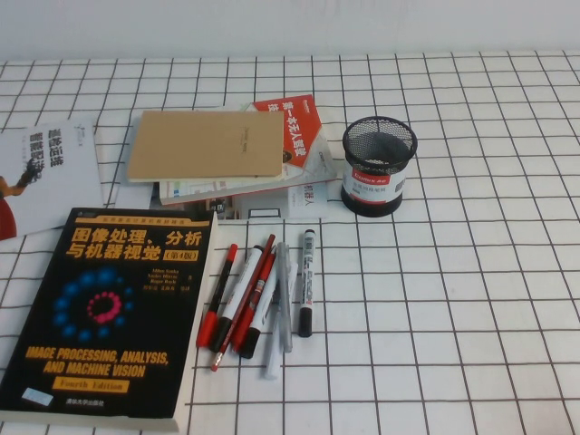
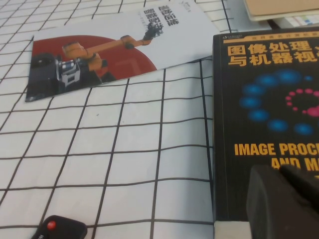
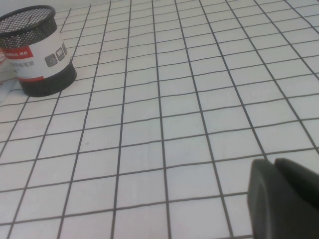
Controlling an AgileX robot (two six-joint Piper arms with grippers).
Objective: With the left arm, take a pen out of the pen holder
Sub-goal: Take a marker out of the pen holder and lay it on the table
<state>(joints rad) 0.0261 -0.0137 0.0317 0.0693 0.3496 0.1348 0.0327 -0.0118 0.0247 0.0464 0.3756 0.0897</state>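
Pens (image 1: 246, 299) are seen in the high view lying bunched on the table (image 1: 453, 317) beside a black book (image 1: 104, 317), with the pen holder (image 1: 379, 166) behind them.

In the left wrist view, the left gripper (image 2: 280, 174) is shown with jaws closed over that book's edge, a brochure (image 2: 114, 45) beyond.

In the right wrist view, the right gripper (image 3: 275, 167) is shown with jaws likewise closed, well apart from the holder.

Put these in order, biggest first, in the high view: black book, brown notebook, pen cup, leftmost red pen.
1. black book
2. brown notebook
3. pen cup
4. red pen, long but thin
The left gripper hangs by the black book's corner, the right gripper over bare table.
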